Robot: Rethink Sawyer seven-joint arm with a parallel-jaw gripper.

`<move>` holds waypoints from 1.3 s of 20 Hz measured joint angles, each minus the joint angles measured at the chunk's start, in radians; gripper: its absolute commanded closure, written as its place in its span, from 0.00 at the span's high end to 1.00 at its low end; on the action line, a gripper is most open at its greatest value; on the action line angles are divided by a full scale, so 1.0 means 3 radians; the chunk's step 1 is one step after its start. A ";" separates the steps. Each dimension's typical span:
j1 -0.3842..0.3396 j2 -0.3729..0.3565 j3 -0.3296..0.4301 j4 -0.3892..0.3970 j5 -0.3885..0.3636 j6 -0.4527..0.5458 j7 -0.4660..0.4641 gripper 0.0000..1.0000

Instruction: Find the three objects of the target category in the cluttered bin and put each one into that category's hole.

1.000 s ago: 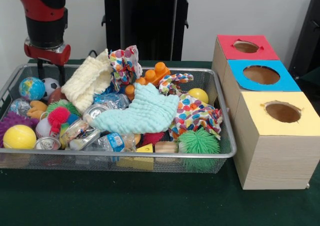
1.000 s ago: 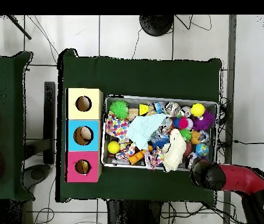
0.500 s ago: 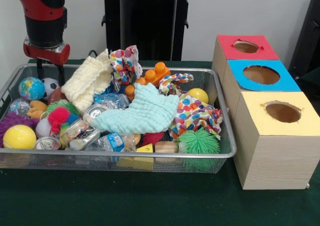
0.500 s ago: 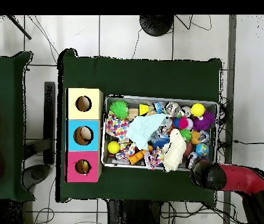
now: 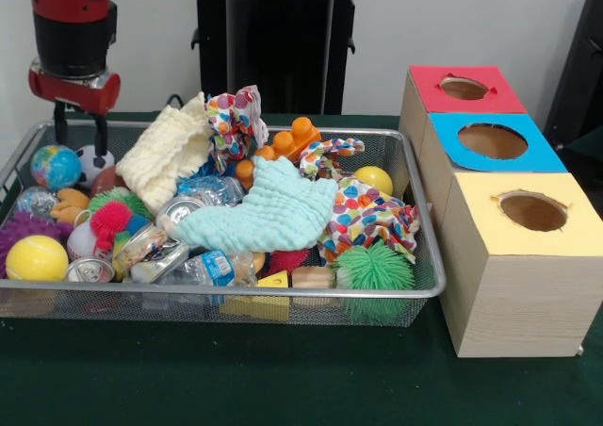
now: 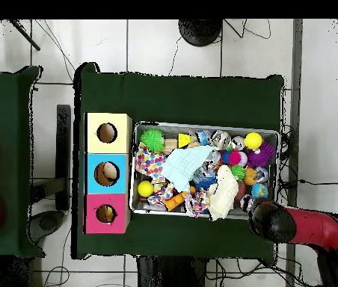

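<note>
Red arm is hanging upright over the wire bin's [image 5: 419, 285] ten o'clock corner, gripper [image 5: 78, 124] open and empty above a soccer ball [image 5: 91, 159]; three holed boxes [image 5: 509, 214] are sitting at three o'clock

Bin [image 5: 415, 176] of clutter sits left of three boxes [image 5: 513, 256]

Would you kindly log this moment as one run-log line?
gripper: open, empty, above the mesh bin's far corner | soccer ball: beneath | holes: nothing entering
</note>
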 measured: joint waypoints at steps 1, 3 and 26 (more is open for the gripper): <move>0.0000 -0.0041 0.0005 0.0000 0.0021 0.0000 0.0000 1.00; 0.0000 -0.0127 0.0015 0.0000 0.0068 0.0000 0.0000 1.00; 0.0024 -0.0049 0.0128 -0.0175 0.0187 0.0050 0.0000 1.00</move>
